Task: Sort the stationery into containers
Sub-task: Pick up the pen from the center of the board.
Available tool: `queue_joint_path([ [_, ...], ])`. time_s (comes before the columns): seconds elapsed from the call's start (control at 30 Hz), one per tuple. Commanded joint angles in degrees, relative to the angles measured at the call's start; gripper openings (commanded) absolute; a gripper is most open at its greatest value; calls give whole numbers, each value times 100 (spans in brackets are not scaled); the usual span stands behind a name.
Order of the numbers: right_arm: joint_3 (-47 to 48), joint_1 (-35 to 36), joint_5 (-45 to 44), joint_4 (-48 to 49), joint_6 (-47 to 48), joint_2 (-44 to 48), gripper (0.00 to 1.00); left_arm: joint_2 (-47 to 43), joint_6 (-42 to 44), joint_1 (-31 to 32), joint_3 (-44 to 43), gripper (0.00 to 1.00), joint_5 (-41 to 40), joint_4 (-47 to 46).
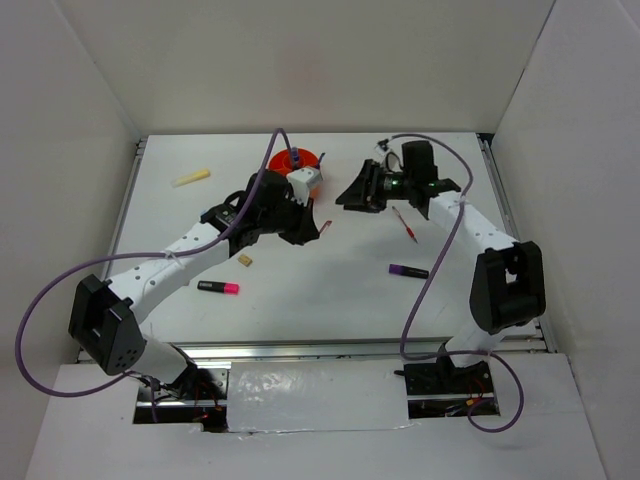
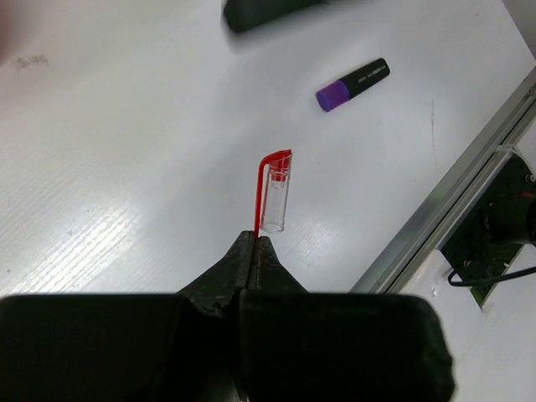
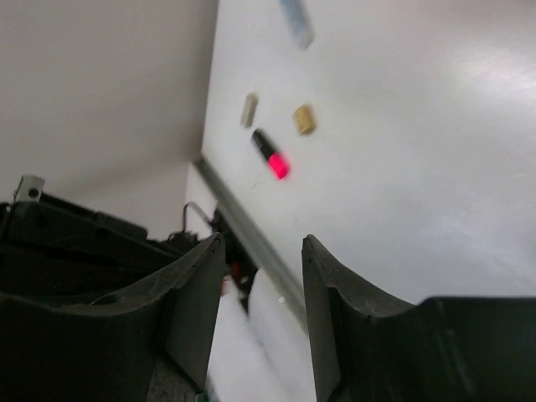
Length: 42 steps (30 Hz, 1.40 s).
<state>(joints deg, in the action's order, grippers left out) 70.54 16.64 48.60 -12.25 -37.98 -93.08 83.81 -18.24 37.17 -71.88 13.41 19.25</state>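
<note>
Pink-black highlighter (image 1: pixel 218 287): lies flat close to the near edge of the worktop (image 1: pixel 330 305), left of middle.
Purple-black marker (image 1: pixel 408 271): lies flat toward the near right, well apart from both claws.
Tan eraser (image 1: pixel 245 262): just beyond the highlighter, beside the left arm.
Left claw (image 2: pixel 255 241): clenched on the red clip of a clear pen cap (image 2: pixel 275 197), over the middle of the worktop. The cap sticks out past the fingertips.
Red pen (image 1: pixel 405 225): thin, lying aslant right of middle, just beside the right arm.
Right claw (image 1: pixel 343 200): released, its fingers spread with nothing between them. It points left, just beyond and right of the left claw.
Yellow stick (image 1: pixel 191 178): lies alone toward the far-left corner.
Orange pot (image 1: pixel 280 162): stands by the far edge, near the middle. The left arm's wrist covers much of it, but pens or markers can be seen standing inside.
</note>
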Motion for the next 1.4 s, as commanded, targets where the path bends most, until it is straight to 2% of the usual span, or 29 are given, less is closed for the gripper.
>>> queue_joint_path([
  [0.0, 364, -758, -640, -357, 807, 272, 49, -312, 31, 1, 165, 0, 214, -140],
  [0.07, 416, -1135, -921, -488, 1115, 255, 50, -365, 48, -16, 314, 0, 232, -184],
  [0.1, 608, -1241, -1088, -689, 1569, 194, 49, -374, 66, -17, 341, 0, 241, -193],
  [0.17, 837, -1426, -1849, -1225, 2055, 45, 48, -409, 101, -34, 394, 0, 250, -184],
  [0.2, 1151, -1462, -2072, -1471, 2553, -243, 45, -409, 127, -34, 394, 0, 267, -176],
  [0.3, 1653, -1532, -2924, -2402, 3259, -867, 41, -453, 215, -87, 394, 0, 267, -140],
  [0.57, 2129, -1489, -4225, -2721, 4166, -1941, 38, -550, 242, -315, 490, 0, 329, -70],
  [0.87, 2306, -1383, -4570, -2853, 4659, -2495, 37, -594, 277, -500, 578, 0, 461, -52],
  [1.37, 2490, -1172, -4359, -3055, 4799, -2874, 37, -568, 286, -562, 622, 0, 514, -70],
])
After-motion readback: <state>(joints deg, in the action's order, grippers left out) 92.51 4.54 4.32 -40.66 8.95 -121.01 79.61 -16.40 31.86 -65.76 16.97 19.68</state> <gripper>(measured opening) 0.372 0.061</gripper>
